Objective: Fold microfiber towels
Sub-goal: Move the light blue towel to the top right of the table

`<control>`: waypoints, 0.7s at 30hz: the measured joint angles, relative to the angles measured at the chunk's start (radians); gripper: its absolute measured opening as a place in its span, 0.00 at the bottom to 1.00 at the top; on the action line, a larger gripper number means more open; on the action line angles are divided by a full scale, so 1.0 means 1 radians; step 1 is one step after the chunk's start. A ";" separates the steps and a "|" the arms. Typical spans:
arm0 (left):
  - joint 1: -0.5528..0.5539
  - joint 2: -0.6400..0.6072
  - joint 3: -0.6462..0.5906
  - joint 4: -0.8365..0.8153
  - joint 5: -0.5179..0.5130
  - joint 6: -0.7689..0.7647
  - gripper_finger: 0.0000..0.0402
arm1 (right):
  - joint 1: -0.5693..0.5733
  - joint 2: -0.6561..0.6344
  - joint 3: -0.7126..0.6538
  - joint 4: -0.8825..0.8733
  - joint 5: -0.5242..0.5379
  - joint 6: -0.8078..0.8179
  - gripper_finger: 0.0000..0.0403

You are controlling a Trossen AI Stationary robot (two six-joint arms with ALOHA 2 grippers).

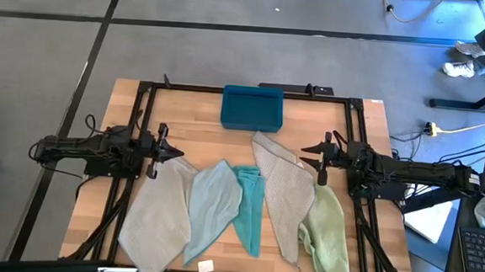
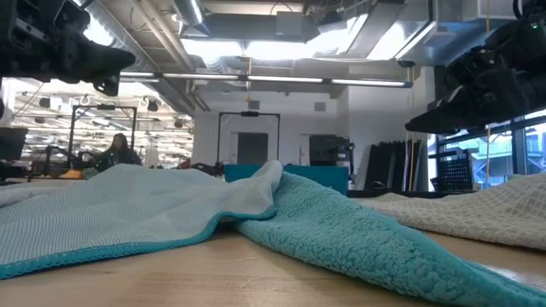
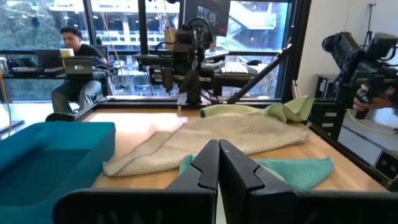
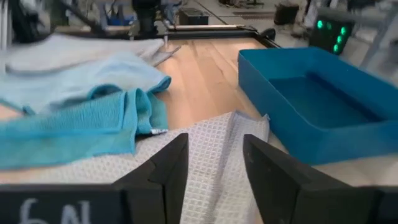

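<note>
Five microfiber towels lie side by side on the wooden table: a grey-beige one (image 1: 160, 214) at the left, then pale blue (image 1: 213, 203), teal (image 1: 250, 208), a second grey-beige one (image 1: 283, 196) and pale green (image 1: 329, 242). Neighbours overlap at their edges. My left gripper (image 1: 180, 155) is shut and hovers level over the left grey towel's far corner, touching nothing. My right gripper (image 4: 214, 149) is open and hovers by the right edge of the right grey towel (image 4: 211, 165), its fingers clear of the cloth.
A rigid teal-blue bin (image 1: 253, 108) stands at the far middle of the table. A black frame (image 1: 144, 96) runs around the tabletop. A small white tag (image 1: 206, 266) lies near the front edge. A person (image 3: 74, 68) sits beyond the table.
</note>
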 joint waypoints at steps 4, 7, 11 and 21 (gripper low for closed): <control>0.000 0.000 0.000 0.011 0.000 0.006 0.00 | 0.000 0.000 0.000 0.074 0.001 0.019 0.39; 0.000 0.000 0.000 0.090 -0.001 0.050 0.00 | 0.000 0.000 0.000 0.126 0.001 0.020 0.39; 0.000 0.000 0.000 0.136 -0.001 0.056 0.00 | 0.000 0.000 0.000 0.236 0.001 0.025 0.39; 0.000 0.001 0.001 0.350 0.005 -0.018 0.00 | 0.000 0.000 0.000 0.409 0.030 0.219 0.39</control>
